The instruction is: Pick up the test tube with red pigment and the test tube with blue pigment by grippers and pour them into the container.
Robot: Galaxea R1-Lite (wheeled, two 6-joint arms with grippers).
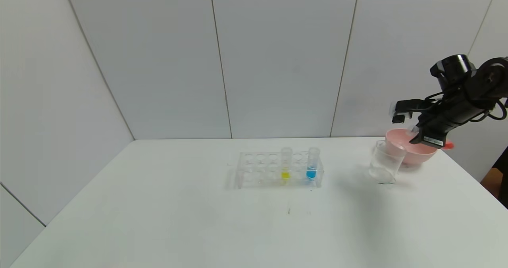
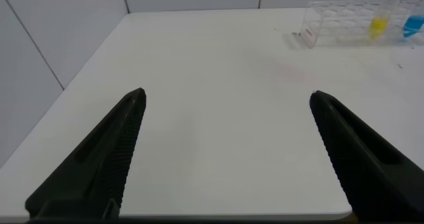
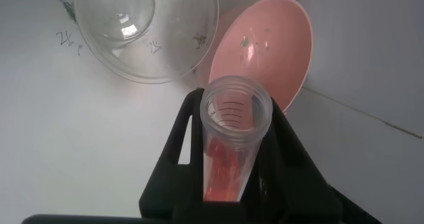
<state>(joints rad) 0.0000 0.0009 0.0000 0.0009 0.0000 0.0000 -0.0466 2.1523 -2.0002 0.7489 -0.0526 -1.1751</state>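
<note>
The tabletop carried everything in a loose row, so each arm had clear room to reach. At centre stood the clear tube rack, which kept the test tube with blue pigment and a yellow tube upright and unspilled. Far right, the pink bowl sat just behind the container, the two touching or nearly so. The right claw hovered above them, clamped on the test tube with red pigment, which was tilted mouth-first toward the container — probably readied for pouring, though no liquid had left it. The left claw hung with fingers wide apart over the near-left tabletop — seemingly parked.
</note>
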